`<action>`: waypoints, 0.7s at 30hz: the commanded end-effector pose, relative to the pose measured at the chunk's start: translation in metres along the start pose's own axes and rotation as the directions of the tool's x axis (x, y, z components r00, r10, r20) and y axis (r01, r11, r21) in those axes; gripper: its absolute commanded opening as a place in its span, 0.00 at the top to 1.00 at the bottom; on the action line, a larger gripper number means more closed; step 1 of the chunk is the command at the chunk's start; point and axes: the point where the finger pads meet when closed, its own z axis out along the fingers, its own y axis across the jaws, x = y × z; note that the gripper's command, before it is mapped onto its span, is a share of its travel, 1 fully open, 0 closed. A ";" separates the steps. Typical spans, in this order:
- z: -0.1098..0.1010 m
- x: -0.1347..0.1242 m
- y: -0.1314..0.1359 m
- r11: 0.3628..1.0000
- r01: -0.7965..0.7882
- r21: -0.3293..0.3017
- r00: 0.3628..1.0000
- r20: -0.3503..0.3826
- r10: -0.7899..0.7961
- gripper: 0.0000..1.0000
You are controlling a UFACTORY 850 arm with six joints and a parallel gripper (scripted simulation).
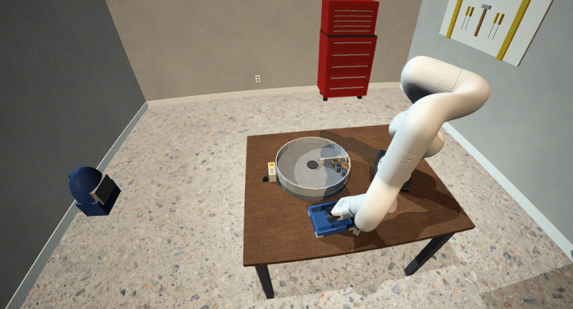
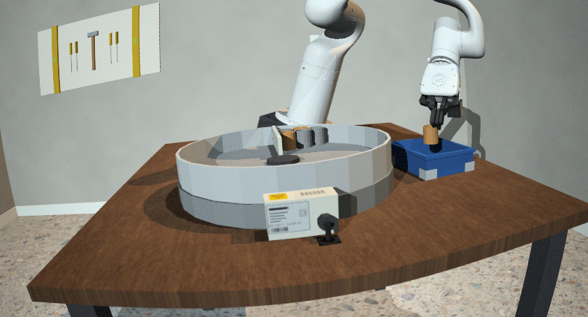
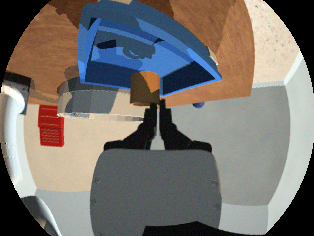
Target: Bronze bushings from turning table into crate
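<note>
My gripper (image 2: 436, 125) (image 3: 158, 107) points down and is shut on the wall of a bronze bushing (image 2: 430, 135) (image 3: 145, 89). The bushing hangs upright at the fingertips, over the blue crate (image 1: 333, 230) (image 2: 446, 165) (image 3: 115, 79), its lower end near rim height in the exterior view. No bushing shows in the visible part of the crate; the arm hides some of it. On the grey turning table (image 1: 312, 192) (image 2: 288, 183) (image 3: 90, 101), two bronze bushings (image 1: 335, 161) (image 2: 289, 140) stand clustered with several steel bushings (image 1: 338, 167) (image 2: 304, 138) near the rim.
A pale upright bar (image 1: 322, 160) (image 2: 277, 139) stands beside the cluster inside the turning table's high wall. A white labelled box (image 1: 271, 172) (image 2: 302, 216) and a small black stand (image 1: 265, 179) (image 2: 328, 228) are outside it. The crate sits close beside the turning table.
</note>
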 end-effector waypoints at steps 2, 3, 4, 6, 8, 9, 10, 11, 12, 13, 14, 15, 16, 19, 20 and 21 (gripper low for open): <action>0.000 0.000 0.001 1.000 -0.001 -0.002 1.000 0.001 0.001 1.00; 0.000 0.000 0.001 1.000 -0.001 -0.002 1.000 0.001 0.001 1.00; 0.000 0.000 0.001 1.000 -0.001 -0.002 1.000 0.001 0.001 1.00; 0.000 0.000 0.001 1.000 -0.001 -0.002 1.000 0.001 0.001 1.00; 0.000 0.000 0.001 1.000 -0.001 -0.002 1.000 0.001 0.001 1.00; 0.001 0.000 0.001 1.000 -0.001 -0.002 1.000 0.001 0.001 1.00; 0.001 0.000 0.001 1.000 -0.001 -0.002 1.000 0.001 0.001 1.00; 0.001 0.001 0.001 1.000 -0.001 -0.002 1.000 0.001 0.001 1.00; 0.001 0.001 0.001 1.000 -0.001 -0.002 1.000 0.001 0.001 1.00; 0.002 0.001 0.001 1.000 -0.001 -0.002 1.000 0.001 0.001 1.00; 0.002 0.002 0.001 1.000 -0.001 -0.002 1.000 0.001 0.001 1.00; 0.003 0.002 0.001 1.000 -0.001 -0.002 1.000 0.001 0.001 1.00; 0.004 0.003 0.001 1.000 -0.001 -0.002 1.000 0.001 0.001 1.00; 0.006 0.005 0.001 1.000 -0.001 -0.002 1.000 0.001 0.001 1.00; 0.008 0.006 0.001 1.000 -0.001 -0.002 1.000 0.001 0.001 1.00; 0.008 0.006 0.001 1.000 -0.001 -0.002 1.000 0.001 0.001 1.00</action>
